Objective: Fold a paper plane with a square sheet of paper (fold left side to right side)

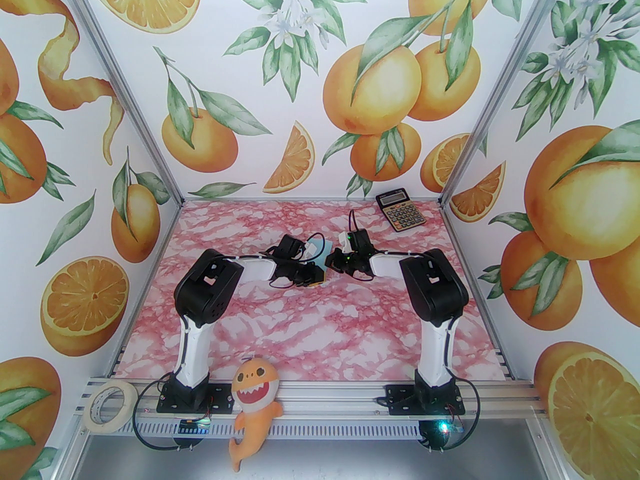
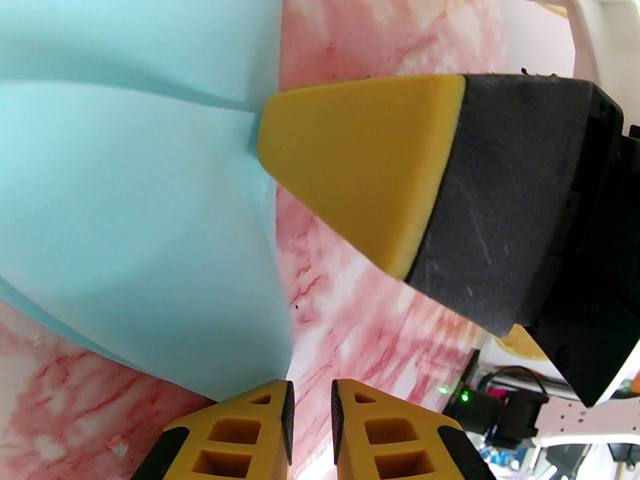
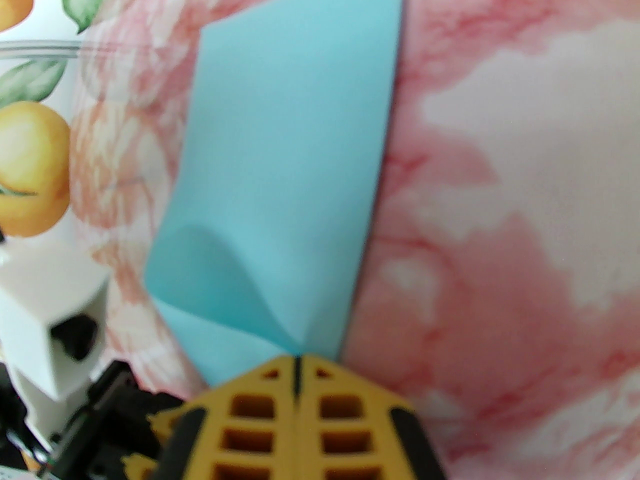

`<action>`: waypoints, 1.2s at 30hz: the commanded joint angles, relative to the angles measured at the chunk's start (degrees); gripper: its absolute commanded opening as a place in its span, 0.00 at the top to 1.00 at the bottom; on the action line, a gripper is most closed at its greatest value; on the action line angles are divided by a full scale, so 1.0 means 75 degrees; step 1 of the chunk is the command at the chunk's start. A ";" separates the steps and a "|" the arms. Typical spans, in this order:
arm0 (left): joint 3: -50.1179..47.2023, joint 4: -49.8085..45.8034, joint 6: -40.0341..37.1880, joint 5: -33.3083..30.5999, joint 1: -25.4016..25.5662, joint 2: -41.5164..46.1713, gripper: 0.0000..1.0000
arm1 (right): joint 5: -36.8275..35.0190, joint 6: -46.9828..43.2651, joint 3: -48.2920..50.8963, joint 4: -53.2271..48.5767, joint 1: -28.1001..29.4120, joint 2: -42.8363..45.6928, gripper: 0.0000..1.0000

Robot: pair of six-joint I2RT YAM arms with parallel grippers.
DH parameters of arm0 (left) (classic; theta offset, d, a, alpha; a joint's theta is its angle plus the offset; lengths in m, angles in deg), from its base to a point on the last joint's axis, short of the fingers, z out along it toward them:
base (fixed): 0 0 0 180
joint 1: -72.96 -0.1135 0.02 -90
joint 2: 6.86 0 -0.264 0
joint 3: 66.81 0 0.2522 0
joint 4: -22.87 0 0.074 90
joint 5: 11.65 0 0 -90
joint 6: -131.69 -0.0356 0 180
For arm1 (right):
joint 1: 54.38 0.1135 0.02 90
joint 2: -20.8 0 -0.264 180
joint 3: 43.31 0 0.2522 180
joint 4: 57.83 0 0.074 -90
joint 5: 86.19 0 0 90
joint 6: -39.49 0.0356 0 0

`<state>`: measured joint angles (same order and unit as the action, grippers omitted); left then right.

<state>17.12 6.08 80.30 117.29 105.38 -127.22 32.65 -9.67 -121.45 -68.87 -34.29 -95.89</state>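
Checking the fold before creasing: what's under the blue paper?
Pink marbled table shows beside the square sheet of paper. At its near end a lower layer of the same paper peeks out, where the right pincer is shut on it. Anything beneath is covered.

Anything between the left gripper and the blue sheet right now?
Nothing visible. The left gripper sits slightly open, right at the edge of the sheet. The right gripper pinches that edge further along, off to the side.
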 commanded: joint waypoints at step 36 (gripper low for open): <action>0.1415 -0.0269 0.0127 0.0072 -0.0464 -0.0256 0.74 | -0.0154 -0.0187 -0.0092 -0.0316 -0.0090 -0.0226 0.98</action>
<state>25.58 4.71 80.93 117.35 101.82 -127.11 32.30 -10.09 -121.47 -69.87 -34.62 -95.89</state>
